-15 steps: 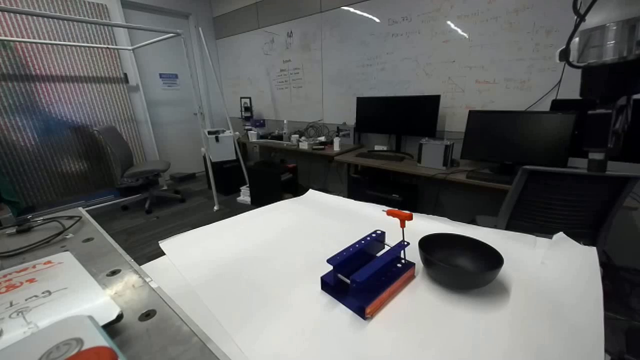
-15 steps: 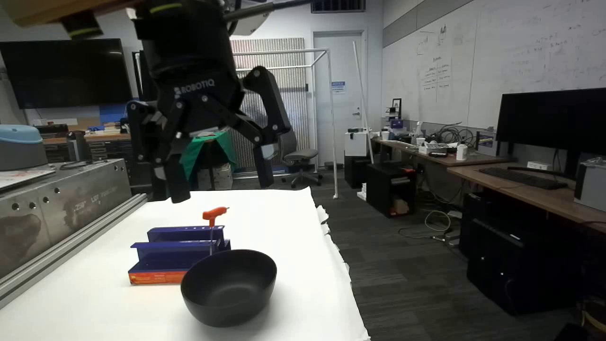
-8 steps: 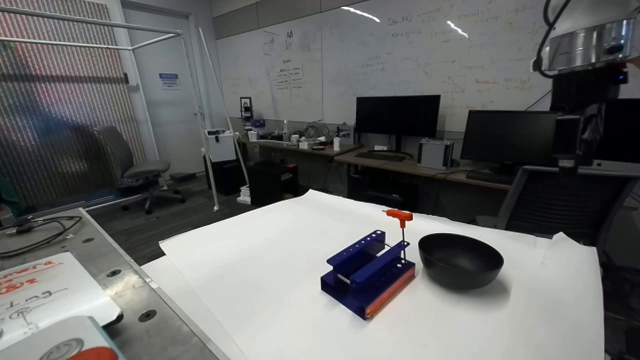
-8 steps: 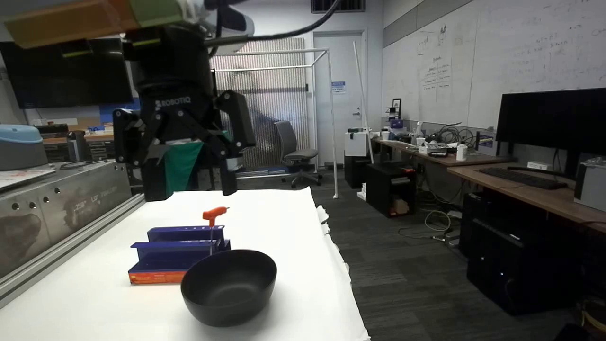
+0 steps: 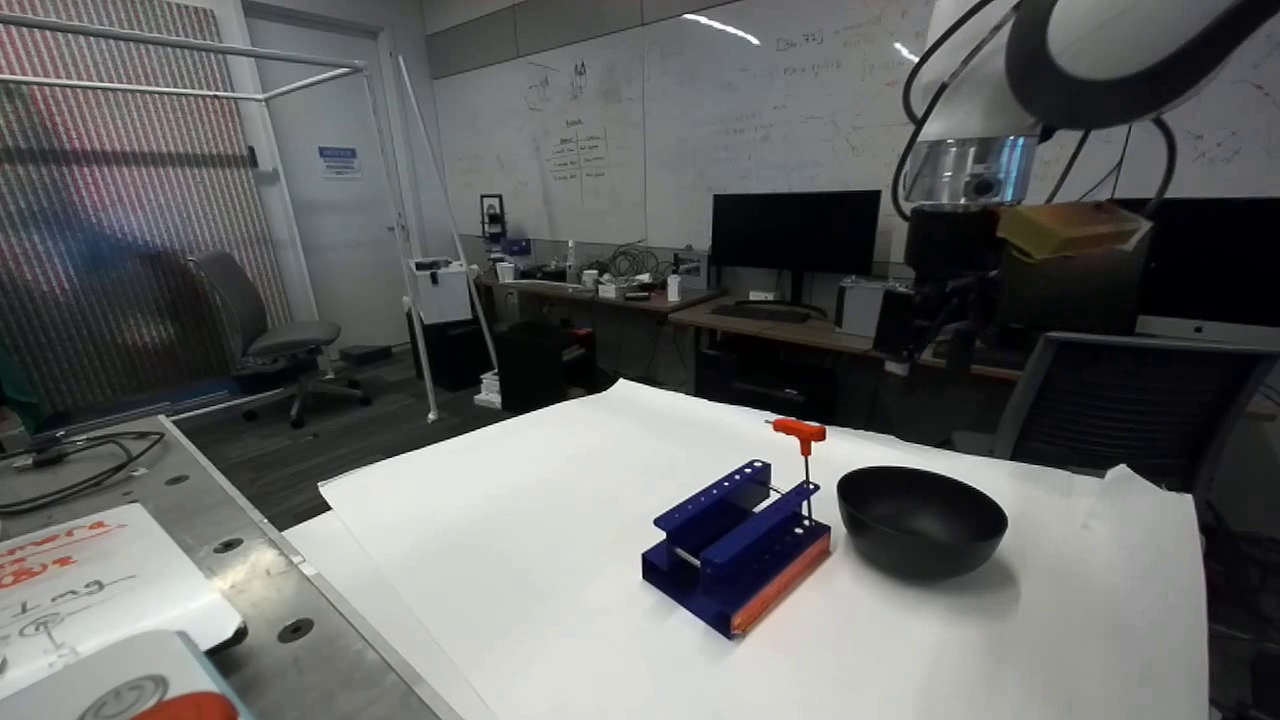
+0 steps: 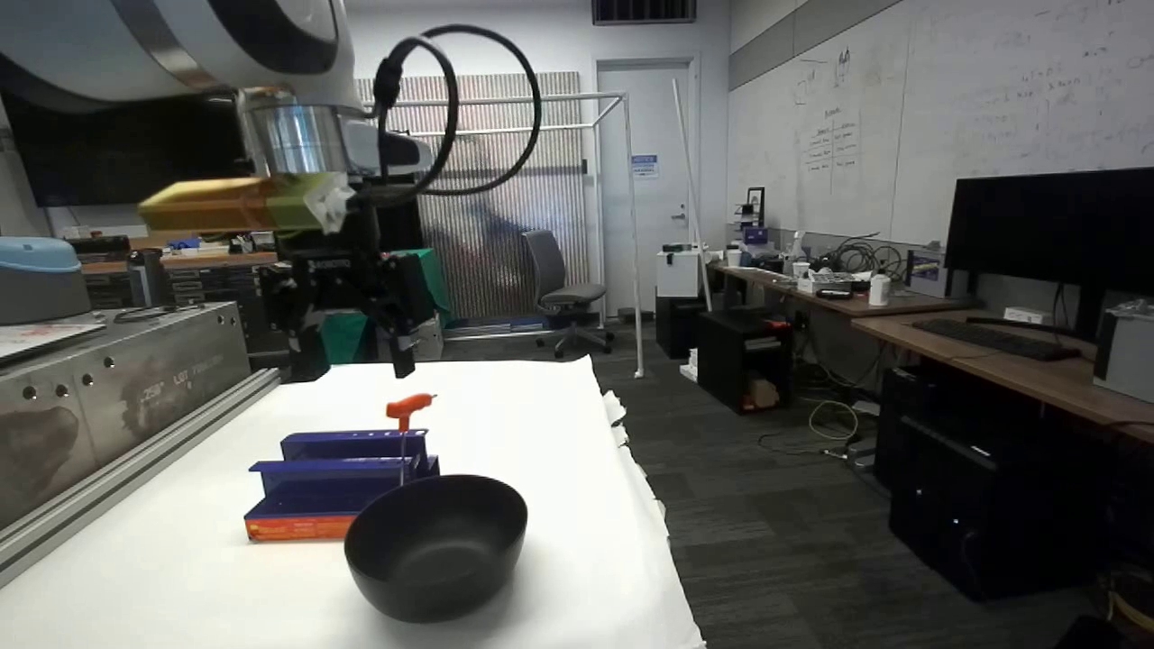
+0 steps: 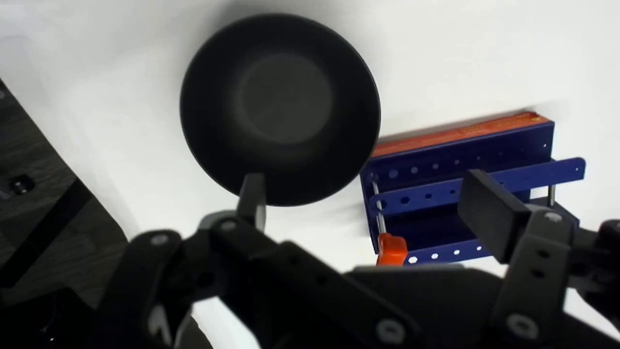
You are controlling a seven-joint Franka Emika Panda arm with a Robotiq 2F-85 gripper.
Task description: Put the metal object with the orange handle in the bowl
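- the claw (image 6: 356, 356) hangs in the air in an exterior view, its fingers (image 6: 309, 351) pointing down and spread wide, with a broad gap between them; it is apart from the orange-handled metal tool (image 6: 407, 408) and higher than it.
- in the wrist view, the finger on the left of that view overlaps the rim of the black bowl (image 7: 283, 97), while the finger on the right overlaps the blue rack (image 7: 431, 194).
- at the far left of an exterior view, a metal bench (image 5: 330, 665) bears a white panel (image 5: 140, 585) with red and dark writing.
- beyond it, a grey chair (image 5: 292, 338) stands before a ribbed screen (image 5: 120, 190), near a pale door (image 5: 335, 230).
- across the middle spreads a white sheet (image 5: 520, 560), with a brown desk (image 5: 790, 332) and a black monitor (image 5: 795, 230) beyond it.
- on the sheet sits the rack, an orange strip (image 5: 785, 588) along the side of its base.
- the tool stands upright at the rack's end nearest the bowl, t-shaped handle on top, thin shaft reaching down into the rack.
- just to the right, the bowl rests on the sheet, close beside the rack.
- at the far right, the arm (image 5: 975, 90) bears a yellow-orange piece (image 5: 1070, 228) above the claw's fingers; a black chair (image 5: 1140, 410) stands behind.
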